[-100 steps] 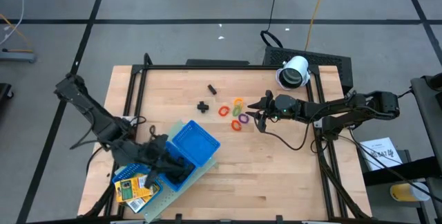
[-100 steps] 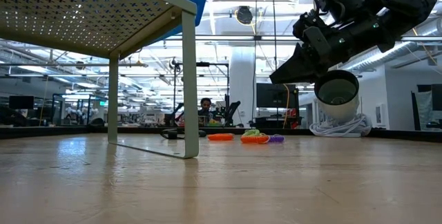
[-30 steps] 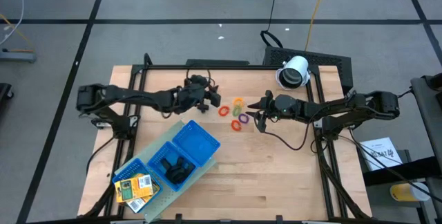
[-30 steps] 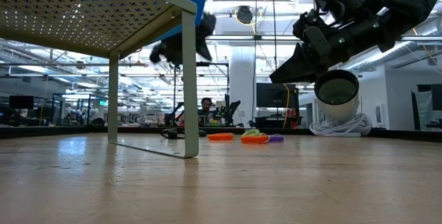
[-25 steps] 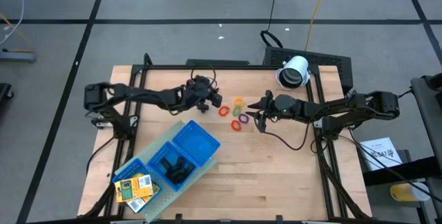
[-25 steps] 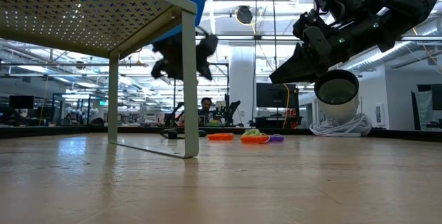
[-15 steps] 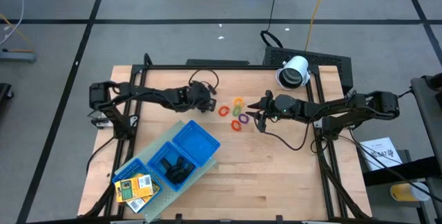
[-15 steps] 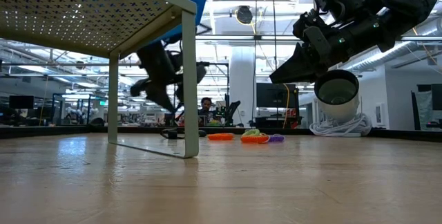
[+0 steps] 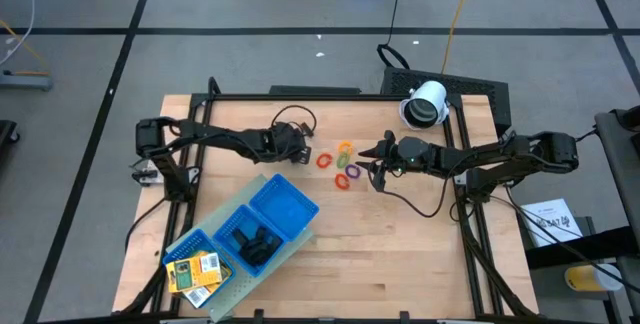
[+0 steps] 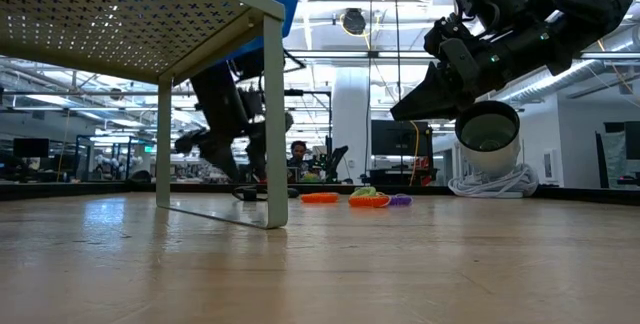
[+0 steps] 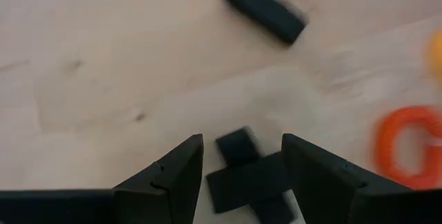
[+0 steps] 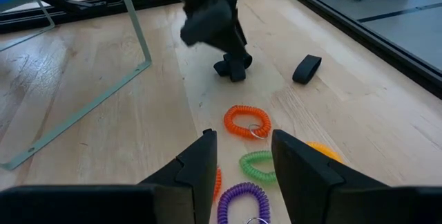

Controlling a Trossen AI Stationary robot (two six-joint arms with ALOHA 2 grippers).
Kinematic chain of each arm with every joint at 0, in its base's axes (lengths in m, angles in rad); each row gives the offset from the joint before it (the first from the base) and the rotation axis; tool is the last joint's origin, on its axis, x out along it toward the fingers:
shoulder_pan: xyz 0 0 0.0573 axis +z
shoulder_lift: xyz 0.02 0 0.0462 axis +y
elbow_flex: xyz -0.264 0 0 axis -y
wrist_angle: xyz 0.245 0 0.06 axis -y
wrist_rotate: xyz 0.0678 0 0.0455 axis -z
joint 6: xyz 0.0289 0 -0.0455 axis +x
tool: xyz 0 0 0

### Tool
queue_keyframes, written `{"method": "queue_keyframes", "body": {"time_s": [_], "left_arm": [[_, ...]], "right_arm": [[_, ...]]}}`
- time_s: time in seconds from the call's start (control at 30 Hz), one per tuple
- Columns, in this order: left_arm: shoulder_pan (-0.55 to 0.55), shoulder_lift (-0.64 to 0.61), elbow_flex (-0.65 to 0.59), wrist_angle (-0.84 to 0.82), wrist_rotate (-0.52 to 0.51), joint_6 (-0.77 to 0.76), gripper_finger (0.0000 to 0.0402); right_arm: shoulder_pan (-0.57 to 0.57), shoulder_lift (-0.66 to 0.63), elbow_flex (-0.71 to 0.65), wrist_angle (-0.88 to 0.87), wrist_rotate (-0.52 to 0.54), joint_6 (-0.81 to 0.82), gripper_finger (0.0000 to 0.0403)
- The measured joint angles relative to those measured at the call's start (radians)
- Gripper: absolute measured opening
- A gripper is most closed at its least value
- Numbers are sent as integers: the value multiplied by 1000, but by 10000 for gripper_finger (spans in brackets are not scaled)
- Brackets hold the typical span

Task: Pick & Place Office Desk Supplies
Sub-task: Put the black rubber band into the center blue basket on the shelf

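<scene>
The left claw (image 11: 238, 175) hangs low over the table (image 9: 400, 234), its fingers spread and empty, straddling the black cross-shaped clip (image 11: 248, 175). To take it cleanly, a straight drop with the clip centred between the fingers looks best, closing only once the tips reach the wood, since the piece lies flat and could skate sideways. A second black piece (image 11: 263, 8) lies farther on, and an orange ring (image 11: 407, 144) just beside the clip. The right claw (image 12: 238, 158) waits released above the coloured rings (image 9: 343, 162); the blue tray (image 9: 285, 209) already holds other pieces.
</scene>
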Motion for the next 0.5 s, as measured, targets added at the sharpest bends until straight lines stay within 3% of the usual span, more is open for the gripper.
{"method": "queue_keyframes", "body": {"time_s": [0.5], "left_arm": [[3,98,0,50,-46,-10,207]], "right_arm": [[0,0,0,0,0,0,128]]}}
